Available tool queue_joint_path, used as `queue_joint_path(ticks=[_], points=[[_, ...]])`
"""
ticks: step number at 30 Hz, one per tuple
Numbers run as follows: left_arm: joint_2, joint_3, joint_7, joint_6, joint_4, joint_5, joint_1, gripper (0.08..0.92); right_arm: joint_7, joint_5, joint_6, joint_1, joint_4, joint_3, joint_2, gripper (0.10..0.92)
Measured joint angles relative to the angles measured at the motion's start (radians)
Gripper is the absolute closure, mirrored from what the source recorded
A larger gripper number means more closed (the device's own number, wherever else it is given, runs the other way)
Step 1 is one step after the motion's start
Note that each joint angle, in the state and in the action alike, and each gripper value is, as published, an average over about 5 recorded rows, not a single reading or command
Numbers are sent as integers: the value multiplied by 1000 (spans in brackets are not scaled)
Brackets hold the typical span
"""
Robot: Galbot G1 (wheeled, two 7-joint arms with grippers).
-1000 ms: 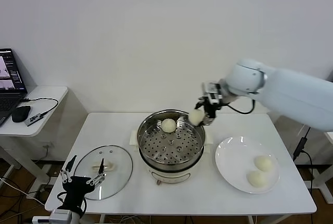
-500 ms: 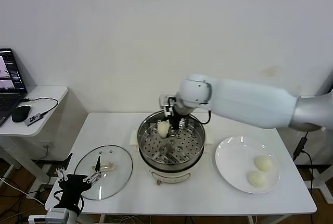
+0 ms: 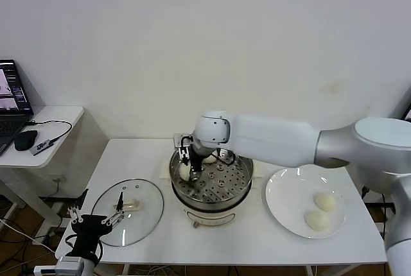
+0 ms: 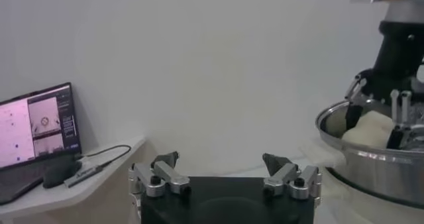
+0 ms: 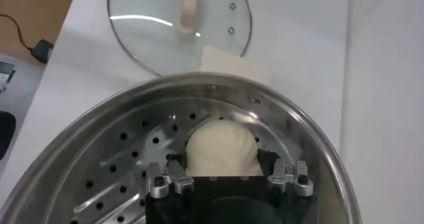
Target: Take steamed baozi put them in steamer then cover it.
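Note:
The steamer (image 3: pixel 212 200) stands mid-table, its perforated tray bare toward the front. My right gripper (image 3: pixel 186 169) reaches across into its left side, shut on a steamed baozi (image 3: pixel 185 172). In the right wrist view that baozi (image 5: pixel 222 146) fills the gap between the fingers (image 5: pixel 173 168), low over the tray inside the steamer (image 5: pixel 298 126). Two more baozi (image 3: pixel 325 201) (image 3: pixel 316 220) lie on the white plate (image 3: pixel 282 202) at the right. The glass cover (image 3: pixel 131 215) lies flat at the left. My left gripper (image 3: pixel 96 221) hangs open and empty by the table's front left corner.
A side table at the far left carries a laptop (image 3: pixel 13 96) and a mouse (image 3: pixel 26 140). A cream side handle of the steamer juts toward the cover (image 5: pixel 159 26). From the left wrist, the steamer (image 4: pixel 371 166) sits off to the right of the open left gripper (image 4: pixel 222 159).
My right gripper carried the baozi from the steamer's right rim across to its left side and lower toward the tray. The left arm barely shifted.

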Motion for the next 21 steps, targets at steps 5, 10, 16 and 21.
queue_joint_path(ticks=[5,10,16,21], points=[[4,0,-1,-1,4,-1,-2,177,8,-8,0,-12,-20,3,13,352],[3,0,-1,-1,4,-1,-1,177,1,-15,0,-9,-21,6,12,274],[4,-1,0,-1,1,-1,6,177,-50,-26,18,29,6,11,-17,205],[5,-2,0,-1,-3,-2,11,177,-114,-39,49,92,52,1,-79,203]])
